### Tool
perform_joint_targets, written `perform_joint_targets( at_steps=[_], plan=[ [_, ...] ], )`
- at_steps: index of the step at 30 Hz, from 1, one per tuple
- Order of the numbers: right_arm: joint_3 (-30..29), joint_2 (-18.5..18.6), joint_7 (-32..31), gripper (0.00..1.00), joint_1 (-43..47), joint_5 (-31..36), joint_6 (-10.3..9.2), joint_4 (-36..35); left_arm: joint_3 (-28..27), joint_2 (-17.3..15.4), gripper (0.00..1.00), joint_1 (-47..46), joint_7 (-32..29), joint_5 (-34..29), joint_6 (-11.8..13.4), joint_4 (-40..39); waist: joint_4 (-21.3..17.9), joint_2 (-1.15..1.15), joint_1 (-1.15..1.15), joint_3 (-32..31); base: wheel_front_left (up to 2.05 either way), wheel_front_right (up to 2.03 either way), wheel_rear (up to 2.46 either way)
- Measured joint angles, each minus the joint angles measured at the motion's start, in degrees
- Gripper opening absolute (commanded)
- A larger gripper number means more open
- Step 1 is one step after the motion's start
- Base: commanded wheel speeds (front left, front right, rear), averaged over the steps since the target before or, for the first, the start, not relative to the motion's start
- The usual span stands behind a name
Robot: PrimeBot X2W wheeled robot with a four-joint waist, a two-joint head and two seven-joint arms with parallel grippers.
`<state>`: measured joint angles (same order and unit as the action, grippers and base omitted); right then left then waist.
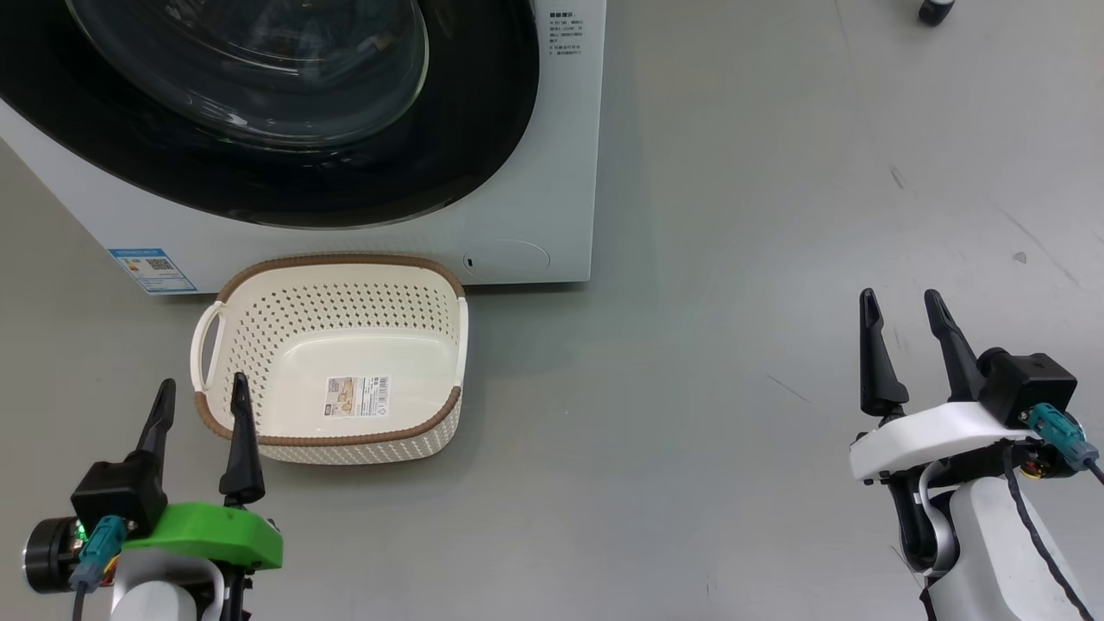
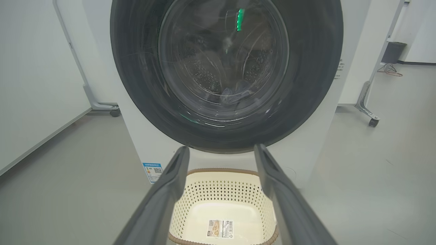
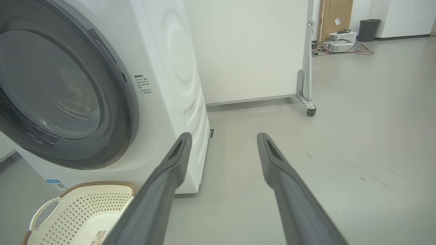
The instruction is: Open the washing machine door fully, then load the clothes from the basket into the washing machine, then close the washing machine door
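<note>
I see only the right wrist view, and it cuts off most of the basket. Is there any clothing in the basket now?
Observer: No. In the head view the basket holds nothing; just its label sticker is on the bottom.
Operator: And inside the drum?
Observer: The left wrist view looks straight through the washing machine door: a dim bluish bundle lies low behind the glass. Its print I cannot tell.
Operator: Where is the left gripper?
Observer: In the head view the left gripper is open, holding nothing, at the basket's near left corner.
</note>
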<state>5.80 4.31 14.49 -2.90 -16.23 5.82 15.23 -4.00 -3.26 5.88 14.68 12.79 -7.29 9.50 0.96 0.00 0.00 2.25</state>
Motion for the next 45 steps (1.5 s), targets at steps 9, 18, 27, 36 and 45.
perform_joint_targets(
  at_steps=[9,18,27,36,45],
  plan=[
    [-0.31,-0.32,0.00,0.00,0.05,0.21,0.19,0.08,0.32,-0.03,0.00,0.00,0.01,-0.20,0.00,-0.53,-0.10,0.00,0.00,0.14,0.00,0.00,0.00],
    [-0.16,-1.21,-0.40,0.00,2.23,-1.04,0.15,3.35,0.73,1.70,0.00,0.18,-0.51,0.99,0.01,2.99,-0.13,0.00,0.00,0.08,0.00,0.00,0.00],
    [-2.03,-1.26,-2.61,0.00,2.13,-7.82,0.15,3.67,0.23,1.71,0.00,-0.07,-2.81,8.01,0.01,3.83,-0.23,0.00,0.00,-0.16,0.00,0.00,0.00],
    [-3.10,-1.53,-4.75,0.00,1.97,-15.60,0.16,3.67,0.24,1.71,0.00,-0.35,-4.65,16.16,0.01,4.43,-0.30,0.00,0.00,-0.37,0.00,0.00,0.00],
    [-4.27,-1.69,-6.67,0.00,1.82,-21.98,0.18,3.63,0.15,1.71,0.00,-1.48,-7.04,22.94,0.01,4.58,-0.37,0.00,0.00,-0.57,0.00,0.00,0.00]
  ],
)
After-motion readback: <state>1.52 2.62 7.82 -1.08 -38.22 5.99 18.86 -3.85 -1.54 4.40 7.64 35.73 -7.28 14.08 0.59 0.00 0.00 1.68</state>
